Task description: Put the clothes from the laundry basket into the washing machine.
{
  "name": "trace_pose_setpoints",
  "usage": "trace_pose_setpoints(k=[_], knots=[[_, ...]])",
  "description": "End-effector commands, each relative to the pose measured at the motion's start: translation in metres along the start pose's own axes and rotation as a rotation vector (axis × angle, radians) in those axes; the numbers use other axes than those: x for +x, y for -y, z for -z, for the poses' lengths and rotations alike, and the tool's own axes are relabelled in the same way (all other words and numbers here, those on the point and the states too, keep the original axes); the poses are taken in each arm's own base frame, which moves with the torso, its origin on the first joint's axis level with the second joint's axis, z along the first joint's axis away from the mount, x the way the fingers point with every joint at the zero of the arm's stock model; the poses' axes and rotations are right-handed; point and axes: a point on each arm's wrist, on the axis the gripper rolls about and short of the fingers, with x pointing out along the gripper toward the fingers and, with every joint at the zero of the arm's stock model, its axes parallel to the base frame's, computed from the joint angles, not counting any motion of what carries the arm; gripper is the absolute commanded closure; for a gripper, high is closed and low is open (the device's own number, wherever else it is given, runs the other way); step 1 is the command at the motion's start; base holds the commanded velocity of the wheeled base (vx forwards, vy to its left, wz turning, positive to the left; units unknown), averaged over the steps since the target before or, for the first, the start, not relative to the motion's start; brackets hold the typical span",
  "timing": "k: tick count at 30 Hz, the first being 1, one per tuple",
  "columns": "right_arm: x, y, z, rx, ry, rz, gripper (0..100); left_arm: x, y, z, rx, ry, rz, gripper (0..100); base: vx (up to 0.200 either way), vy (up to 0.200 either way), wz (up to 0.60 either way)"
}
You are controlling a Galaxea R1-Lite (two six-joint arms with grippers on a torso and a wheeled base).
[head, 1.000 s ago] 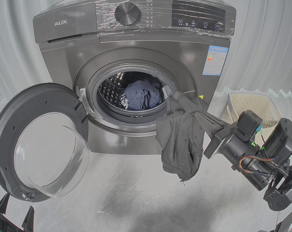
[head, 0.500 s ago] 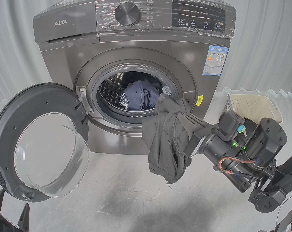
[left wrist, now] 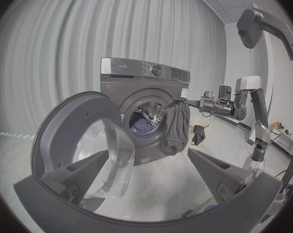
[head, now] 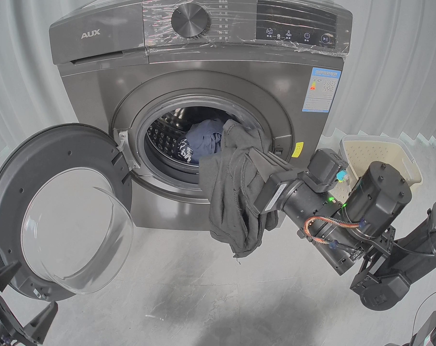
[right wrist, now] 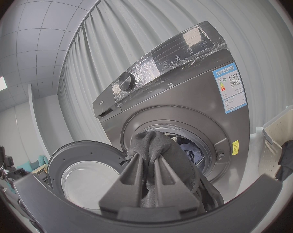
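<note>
Your right arm [head: 323, 212] is stretched forward and across toward the middle, wrist roughly level, right jaws pinched tight on the dark garment [head: 227, 188]. Down low on your left, the left jaws are spread wide apart.

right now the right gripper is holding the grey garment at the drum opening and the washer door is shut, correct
No, the door is open, swung out to the robot's left, as the head view shows. The right gripper does hold the grey garment at the drum opening.
</note>
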Motion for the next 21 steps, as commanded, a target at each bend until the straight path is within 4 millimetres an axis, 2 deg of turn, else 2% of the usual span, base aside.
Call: trace_pose_setpoints(k=[1, 2, 5, 10, 13, 14, 18, 20, 21], knots=[[0.012, -0.004, 0.005, 0.026, 0.016, -0.009, 100, 0.059, -0.021, -0.025, -0.022, -0.107, 0.106, 0, 0.0, 0.0, 0.0], [0.013, -0.005, 0.007, 0.025, 0.011, -0.011, 100, 0.078, -0.026, -0.028, -0.024, -0.109, 0.129, 0, 0.0, 0.0, 0.0], [0.014, -0.006, 0.012, 0.022, -0.003, -0.016, 100, 0.102, -0.027, -0.028, -0.024, -0.12, 0.191, 0, 0.0, 0.0, 0.0], [0.022, -0.01, 0.005, 0.031, 0.037, -0.027, 100, 0.138, -0.014, -0.027, -0.044, -0.19, 0.267, 0, 0.0, 0.0, 0.0], [0.026, -0.01, 0.006, 0.032, 0.045, -0.025, 100, 0.148, -0.01, -0.026, -0.051, -0.21, 0.292, 0, 0.0, 0.0, 0.0], [0.03, -0.009, 0.008, 0.032, 0.057, -0.022, 100, 0.163, -0.006, -0.024, -0.054, -0.231, 0.322, 0, 0.0, 0.0, 0.0], [0.031, -0.008, 0.009, 0.028, 0.061, -0.021, 100, 0.192, -0.002, -0.017, -0.055, -0.254, 0.347, 0, 0.0, 0.0, 0.0], [0.031, -0.008, 0.008, 0.027, 0.063, -0.021, 100, 0.198, -0.002, -0.016, -0.055, -0.254, 0.347, 0, 0.0, 0.0, 0.0], [0.031, -0.008, 0.008, 0.026, 0.067, -0.019, 100, 0.212, -0.001, -0.012, -0.055, -0.25, 0.354, 0, 0.0, 0.0, 0.0]])
